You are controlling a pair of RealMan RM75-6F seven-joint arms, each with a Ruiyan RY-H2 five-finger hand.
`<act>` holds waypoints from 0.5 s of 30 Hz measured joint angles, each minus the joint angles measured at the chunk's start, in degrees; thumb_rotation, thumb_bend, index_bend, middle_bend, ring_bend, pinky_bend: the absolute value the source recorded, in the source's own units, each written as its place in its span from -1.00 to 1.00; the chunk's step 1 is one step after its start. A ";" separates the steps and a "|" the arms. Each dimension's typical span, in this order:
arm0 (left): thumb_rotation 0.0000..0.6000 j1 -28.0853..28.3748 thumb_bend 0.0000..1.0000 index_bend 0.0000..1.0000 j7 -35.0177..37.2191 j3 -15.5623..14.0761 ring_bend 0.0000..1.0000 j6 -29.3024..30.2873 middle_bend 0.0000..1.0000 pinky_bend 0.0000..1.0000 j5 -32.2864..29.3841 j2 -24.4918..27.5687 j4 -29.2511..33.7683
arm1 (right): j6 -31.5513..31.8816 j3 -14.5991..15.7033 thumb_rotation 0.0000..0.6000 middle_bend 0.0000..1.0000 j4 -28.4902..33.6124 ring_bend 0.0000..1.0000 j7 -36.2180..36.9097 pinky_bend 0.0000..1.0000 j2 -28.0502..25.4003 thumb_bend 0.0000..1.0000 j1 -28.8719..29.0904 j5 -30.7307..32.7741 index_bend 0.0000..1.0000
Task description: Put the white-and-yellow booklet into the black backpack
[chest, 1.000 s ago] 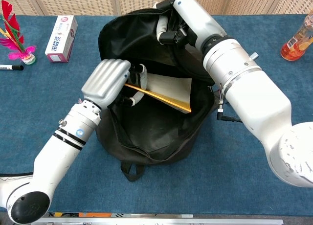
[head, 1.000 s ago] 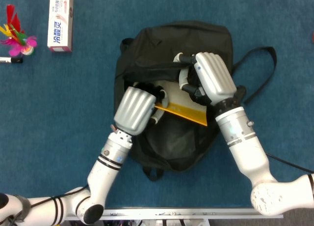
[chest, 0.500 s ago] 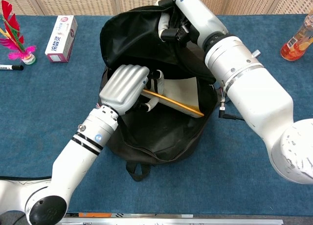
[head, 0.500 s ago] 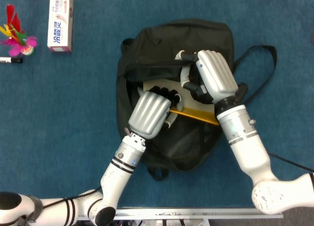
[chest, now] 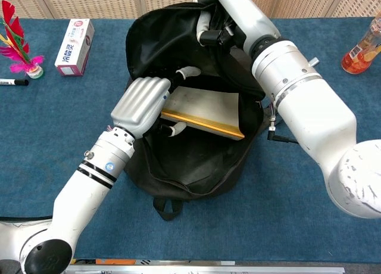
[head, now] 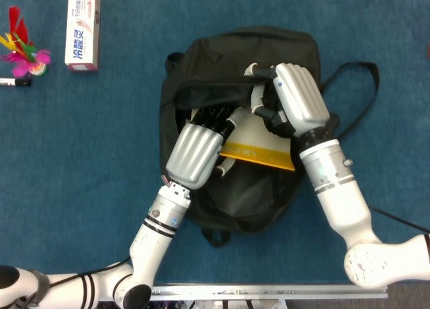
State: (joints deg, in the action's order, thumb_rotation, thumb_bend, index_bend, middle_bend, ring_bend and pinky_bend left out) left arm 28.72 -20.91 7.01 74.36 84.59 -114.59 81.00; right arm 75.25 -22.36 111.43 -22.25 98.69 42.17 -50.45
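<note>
Fig.: booklet insertion, mid-step, head + chest views. Your left hand grips the white-and-yellow booklet at its left end, fingers wrapped over the near edge w/ one finger raised above the cover; your right hand holds the upper rim of the black backpack, fingers curled on the fabric, keeping the mouth lifted. Change vs. half a sec. ago: the booklet lay steeply tilted, yellow edge up and running down toward the right wall; now it is rotated flatter, cover facing up, yellow band along the near side, and it spans the opening from left hand to right wall; your left hand has drawn back slightly toward the left rim; your right hand has held its place on the rim. Meaning for the task (judgement): the booklet is inside the mouth but not yet dropped to the bottom; it looks bridged across the opening, right corner close to or touching the wall beneath your right forearm (contact not clear); you prob. need to push it down or let go so it settles; risk: the corner snags on fabric. Off-task: toothpaste box, feathered shuttlecock, bottle on the blue table, well apart from the bag.
</note>
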 measured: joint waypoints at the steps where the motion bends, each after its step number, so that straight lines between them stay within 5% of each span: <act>1: 1.00 -0.22 -0.62 -1.00 -0.20 -0.04 -1.00 0.07 -1.00 -0.81 -0.22 0.35 0.52 | -0.04 -0.08 1.00 0.20 -0.06 0.06 0.21 0.61 -0.12 0.60 -0.05 0.00 0.32; 15: 1.00 -2.72 -0.63 -1.00 -8.11 -0.07 -1.00 -1.21 -1.00 -0.98 -8.38 3.55 10.27 | -0.47 -0.58 1.00 0.20 0.03 0.06 1.68 0.61 -1.60 0.60 -0.62 0.31 0.32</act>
State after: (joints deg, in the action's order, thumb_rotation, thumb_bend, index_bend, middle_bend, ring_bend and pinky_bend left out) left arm 26.01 -29.02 6.93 73.14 76.21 -111.04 91.26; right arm 74.78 -22.94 111.46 -20.57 97.08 41.55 -50.14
